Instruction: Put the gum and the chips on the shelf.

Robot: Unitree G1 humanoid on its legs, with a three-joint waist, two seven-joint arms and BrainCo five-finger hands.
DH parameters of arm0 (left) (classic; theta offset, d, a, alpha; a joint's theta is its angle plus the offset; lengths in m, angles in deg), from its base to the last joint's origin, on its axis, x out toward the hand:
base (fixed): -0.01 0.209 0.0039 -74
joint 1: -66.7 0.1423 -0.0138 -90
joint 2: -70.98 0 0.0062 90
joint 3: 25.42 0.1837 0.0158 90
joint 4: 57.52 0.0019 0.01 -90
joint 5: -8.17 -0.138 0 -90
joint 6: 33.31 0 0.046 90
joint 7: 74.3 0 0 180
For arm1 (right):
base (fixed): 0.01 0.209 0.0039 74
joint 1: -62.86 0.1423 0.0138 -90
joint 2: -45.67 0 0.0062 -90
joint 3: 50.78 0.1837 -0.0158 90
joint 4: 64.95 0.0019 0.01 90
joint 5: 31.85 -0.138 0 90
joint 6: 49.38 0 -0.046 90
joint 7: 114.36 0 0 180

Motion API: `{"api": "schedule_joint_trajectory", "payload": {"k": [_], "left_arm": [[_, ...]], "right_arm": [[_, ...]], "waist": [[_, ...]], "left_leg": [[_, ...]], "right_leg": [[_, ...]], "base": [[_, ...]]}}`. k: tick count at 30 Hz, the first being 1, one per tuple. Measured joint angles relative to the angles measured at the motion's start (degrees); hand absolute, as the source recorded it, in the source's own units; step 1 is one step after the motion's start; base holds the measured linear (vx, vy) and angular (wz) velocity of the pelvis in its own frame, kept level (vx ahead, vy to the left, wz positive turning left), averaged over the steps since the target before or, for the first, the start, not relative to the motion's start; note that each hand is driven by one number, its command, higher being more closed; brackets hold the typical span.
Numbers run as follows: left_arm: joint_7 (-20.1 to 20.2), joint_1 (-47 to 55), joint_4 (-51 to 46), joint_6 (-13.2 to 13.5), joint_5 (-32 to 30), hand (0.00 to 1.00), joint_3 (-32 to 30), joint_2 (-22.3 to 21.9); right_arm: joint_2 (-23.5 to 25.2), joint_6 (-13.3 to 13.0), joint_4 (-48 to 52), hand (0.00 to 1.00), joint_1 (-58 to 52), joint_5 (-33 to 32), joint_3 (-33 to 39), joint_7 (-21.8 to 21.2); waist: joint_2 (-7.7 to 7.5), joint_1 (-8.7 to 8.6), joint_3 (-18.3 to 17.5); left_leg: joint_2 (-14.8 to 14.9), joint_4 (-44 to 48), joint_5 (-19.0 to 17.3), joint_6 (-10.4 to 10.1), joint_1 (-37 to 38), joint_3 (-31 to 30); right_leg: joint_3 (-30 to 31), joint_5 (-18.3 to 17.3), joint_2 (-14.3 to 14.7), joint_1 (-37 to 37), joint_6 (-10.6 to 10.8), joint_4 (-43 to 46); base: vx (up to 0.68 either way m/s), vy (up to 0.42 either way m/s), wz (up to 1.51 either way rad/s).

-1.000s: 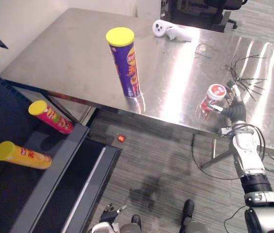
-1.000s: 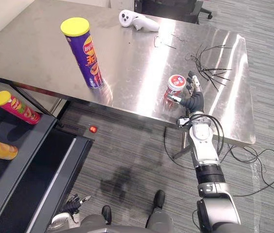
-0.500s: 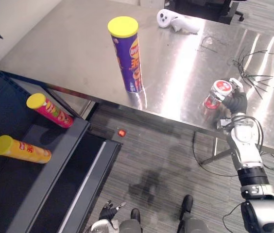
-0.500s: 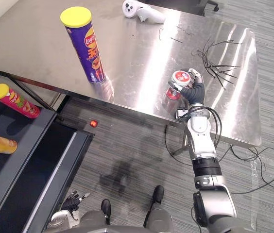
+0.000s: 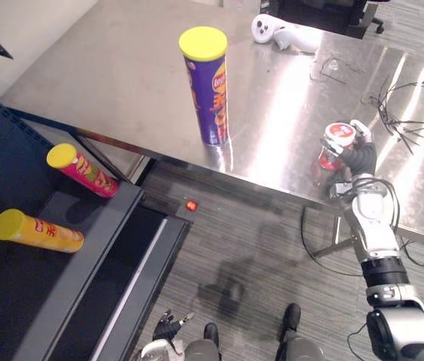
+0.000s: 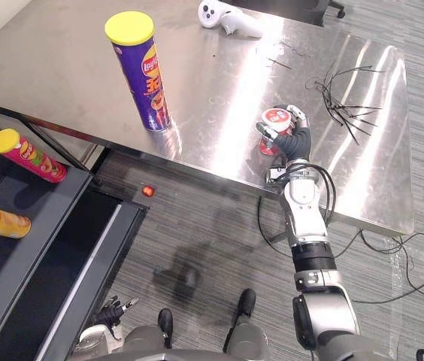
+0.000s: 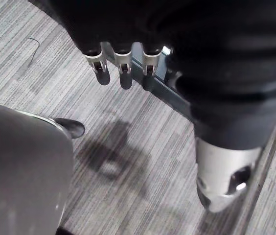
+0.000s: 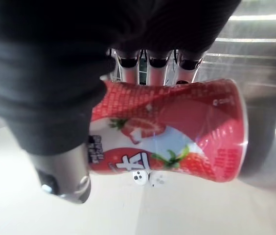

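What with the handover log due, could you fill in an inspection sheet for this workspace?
Surface: steel table, mostly bare.
Job's things: gum tub gripped near the table's front edge; purple chips can upright on the table; pink can and yellow can standing on the dark shelf.
Clutter: white controller at the far edge.
Hands: right hand curled round the gum tub; left hand open, low above the floor.
Cables: loose black wires on the table.
Surroundings: grey carpet, small red object on it.
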Motion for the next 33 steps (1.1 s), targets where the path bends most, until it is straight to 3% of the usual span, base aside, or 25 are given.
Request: {"api": "schedule_joint_trajectory", "payload": {"k": [6, 12, 20, 24, 26, 27, 28, 29, 31, 33], "left_arm": [[0.06, 0.08, -0.2, -0.16, -0.69, 0.0, -1.39, -0.1], [0.31, 0.97, -0.11, -0.62, -2.53, 0.0, -1.61, 0.18], [1.68, 2.33, 0.39, -0.86, -2.97, 0.0, -1.57, 0.1], [1.68, 3.39, 0.48, -0.87, -2.97, 0.0, -1.62, 0.1], [1.79, 3.38, 0.75, -0.74, -2.98, 0.0, -2.22, 0.09], [1.78, 3.5, 1.05, -0.75, -3.04, 0.0, -2.4, -0.05], [1.72, 3.64, 1.57, -0.88, -3.07, 0.0, -2.08, -0.54], [1.47, 3.96, 1.58, -0.9, -2.9, 0.0, -2.22, -0.22], [1.45, 4.11, 1.69, -0.91, -2.9, 0.0, -2.19, 0.51], [1.32, 4.48, 2.15, -0.98, -2.75, 0.0, -2.19, 1.67]], "right_arm": [[0.0, -0.16, 10.76, 1.0, -6.52, 0.56, 0.75, -0.97], [-0.03, -0.44, 17.44, 1.0, -13.45, 0.57, 2.19, -4.62], [-0.25, -0.49, 20.74, 1.0, -19.89, 0.41, 1.92, -9.32], [-0.25, -0.49, 20.98, 1.0, -22.03, 0.29, 1.62, -9.47], [0.07, -0.51, 21.07, 1.0, -22.49, 0.25, 1.43, -9.38], [0.18, -0.53, 21.25, 1.0, -22.64, 0.2, 1.47, -9.24], [-0.29, -0.67, 21.99, 1.0, -22.61, 0.18, 1.84, -9.04], [0.75, -0.78, 22.15, 1.0, -22.26, 0.19, 1.53, -9.13], [2.32, -0.79, 22.03, 1.0, -22.3, 0.19, 1.29, -9.1], [2.78, -0.87, 22.07, 1.0, -22.15, 0.18, -0.61, -9.06]], "waist": [[-0.33, -0.07, -0.2], [-0.91, -0.68, -1.81], [-0.78, -0.84, -6.07], [-0.58, -0.91, -8.52], [-1.47, -0.63, -8.26], [-1.4, -0.77, -8.88], [0.44, -0.66, -9.91], [0.61, -0.59, -10.03], [-0.29, -0.56, -9.27], [-0.95, -0.5, -8.62]], "left_leg": [[0.05, 0.21, 0.0, 0.0, 0.97, 0.04], [0.01, 1.83, 0.0, 0.0, 2.6, 0.42], [-0.07, 5.6, 0.0, -0.01, 2.67, 1.59], [-0.16, 8.13, 0.0, -0.01, 2.68, 1.57], [-0.6, 14.96, -0.77, -0.23, -0.27, 1.26], [-0.37, 10.77, -2.27, 0.18, -0.27, 1.55], [0.6, 5.6, -0.5, 0.2, 0.95, 0.79], [0.07, 4.3, -0.47, 0.22, 1.58, 0.97], [-0.08, 4.92, -0.44, 0.24, 1.14, -0.14], [0.09, 6.1, -0.42, 0.24, 0.13, -1.38]], "right_leg": [[0.03, 0.0, 0.01, 0.96, 0.0, 0.0], [0.18, 0.0, -0.04, 2.79, 0.0, 0.01], [0.16, 0.0, -0.52, 3.91, 0.0, 0.03], [0.06, 0.0, -0.79, 4.71, 0.0, 0.36], [0.12, 0.0, -3.13, 5.92, 0.0, 1.27], [0.11, 0.0, -3.37, 6.07, 0.03, 1.24], [-0.11, -0.07, -1.87, 5.73, 0.11, 1.0], [-0.46, -0.16, -2.29, 5.8, 0.21, 0.85], [-0.63, -0.48, -2.66, 5.37, 0.54, 2.35], [-0.82, -3.55, -3.44, 2.87, 0.84, 8.49]], "base": [[0.01, -0.006, -0.01], [0.02, -0.031, -0.09], [0.02, -0.047, -0.11], [0.04, -0.037, -0.07], [-0.01, 0.01, 0.07], [-0.04, 0.013, 0.1], [-0.02, 0.011, 0.06], [0.0, 0.0, 0.0], [-0.04, 0.014, 0.16], [-0.06, -0.02, 0.28]]}}
